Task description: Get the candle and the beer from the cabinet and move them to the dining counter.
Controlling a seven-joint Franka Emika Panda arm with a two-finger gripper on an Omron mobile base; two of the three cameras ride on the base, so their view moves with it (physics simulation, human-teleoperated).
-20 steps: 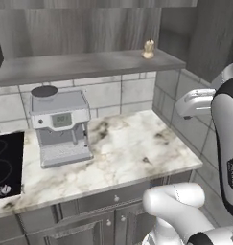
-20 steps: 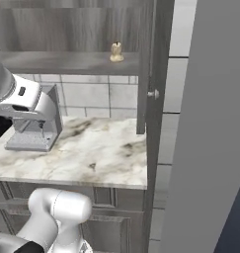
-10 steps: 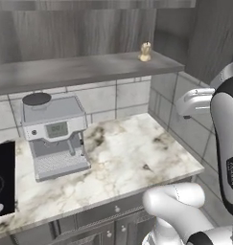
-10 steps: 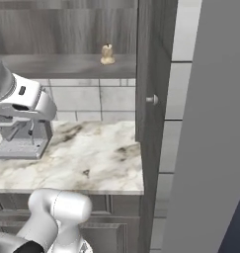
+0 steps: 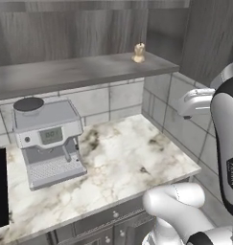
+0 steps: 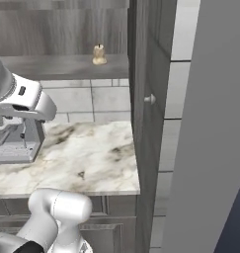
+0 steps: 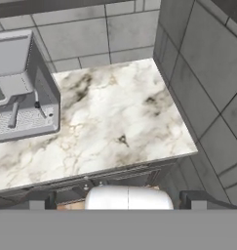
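1. the candle [image 5: 138,52], a small cream lumpy piece of wax, stands upright near the right end of the open shelf of the cabinet [image 5: 79,72]; in the right base view the candle [image 6: 99,54] sits just left of the open cabinet door [image 6: 150,113] with its round knob.
2. the beer cannot be made out on the shelf in any of these pictures.
3. below the shelf lies a marble worktop [image 5: 122,158], with a grey coffee machine [image 5: 48,141] at its left and bare stone under the candle; the hand view looks down on that worktop [image 7: 115,122].
4. the gripper hangs well below and to the right of the shelf, beside the tiled side wall [image 5: 170,115]; its fingers are spread wide and grasp nothing.
5. judged step: reaching for the candle. to do it well, the hand likely needs to rise to shelf height and come in level from the front, keeping away from the open door.
6. the candle is tiny and lumpy, so the fingers should straddle it low and centred before closing gently, or it may tip or roll back.
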